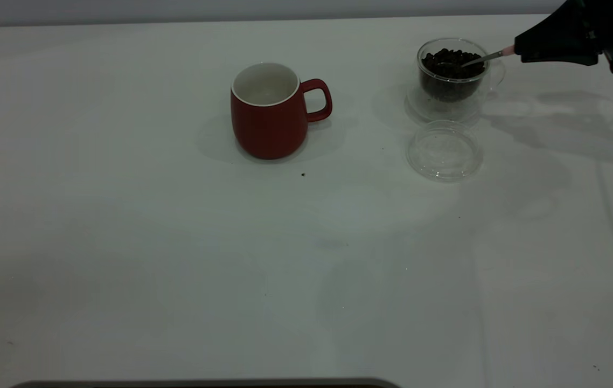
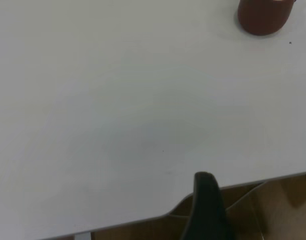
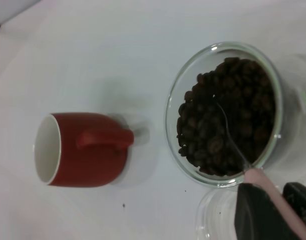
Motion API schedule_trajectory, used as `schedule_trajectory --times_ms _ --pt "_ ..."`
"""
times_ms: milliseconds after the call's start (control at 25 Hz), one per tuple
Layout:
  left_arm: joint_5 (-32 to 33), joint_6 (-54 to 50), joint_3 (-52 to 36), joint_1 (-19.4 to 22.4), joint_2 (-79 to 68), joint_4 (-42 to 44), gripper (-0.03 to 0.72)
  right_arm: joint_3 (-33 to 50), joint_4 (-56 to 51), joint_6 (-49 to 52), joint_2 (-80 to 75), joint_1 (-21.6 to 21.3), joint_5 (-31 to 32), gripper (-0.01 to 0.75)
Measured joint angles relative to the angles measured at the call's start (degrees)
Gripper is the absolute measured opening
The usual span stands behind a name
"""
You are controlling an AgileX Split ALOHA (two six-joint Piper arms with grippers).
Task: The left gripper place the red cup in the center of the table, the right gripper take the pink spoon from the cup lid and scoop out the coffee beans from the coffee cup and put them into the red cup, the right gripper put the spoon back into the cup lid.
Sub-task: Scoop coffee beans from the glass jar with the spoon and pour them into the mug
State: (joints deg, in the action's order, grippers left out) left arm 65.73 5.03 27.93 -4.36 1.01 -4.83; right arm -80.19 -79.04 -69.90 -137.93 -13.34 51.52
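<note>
The red cup (image 1: 270,112) stands upright and empty near the middle of the table (image 1: 177,258), handle toward the right; it also shows in the right wrist view (image 3: 85,149) and the left wrist view (image 2: 263,15). The coffee cup (image 1: 451,78) at the back right holds coffee beans (image 1: 451,63). My right gripper (image 1: 522,51) is shut on the pink spoon (image 3: 273,192), whose silver bowl is dug into the beans (image 3: 228,117). The cup lid (image 1: 444,150) lies empty just in front of the coffee cup. One finger of my left gripper (image 2: 209,210) hangs over the table's edge, far from the red cup.
A tiny dark speck (image 1: 303,174) lies in front of the red cup. A dark strip (image 1: 204,383) runs along the table's near edge. Brown floor (image 2: 273,205) shows past the table edge in the left wrist view.
</note>
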Motion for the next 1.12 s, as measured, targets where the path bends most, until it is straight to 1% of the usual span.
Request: schedule_trajectory --times_ms 160,280,480,720,920,1040,1120 --pt "0.0 0.0 0.0 0.0 0.0 0.0 0.587 0.0 0.0 4.0 0.0 -1.6 1.7 0.096" --pt "0.0 0.0 0.0 0.0 0.0 0.0 0.587 0.0 0.0 5.9 0.0 -2.0 3.3 0.096" --pt "0.0 0.0 0.0 0.0 0.0 0.0 0.587 0.0 0.0 7.5 0.0 -2.2 3.7 0.096" --pt "0.0 0.0 0.0 0.0 0.0 0.0 0.587 0.0 0.0 10.0 0.0 -3.7 4.5 0.096" --pt "0.0 0.0 0.0 0.0 0.0 0.0 0.587 0.0 0.0 11.0 0.0 -5.1 7.5 0.096" --pt "0.0 0.1 0.0 0.0 0.0 0.0 0.587 0.0 -0.1 11.8 -0.1 -5.3 8.6 0.096" --pt "0.0 0.1 0.0 0.0 0.0 0.0 0.587 0.0 -0.8 12.8 -0.6 -5.3 10.6 0.096"
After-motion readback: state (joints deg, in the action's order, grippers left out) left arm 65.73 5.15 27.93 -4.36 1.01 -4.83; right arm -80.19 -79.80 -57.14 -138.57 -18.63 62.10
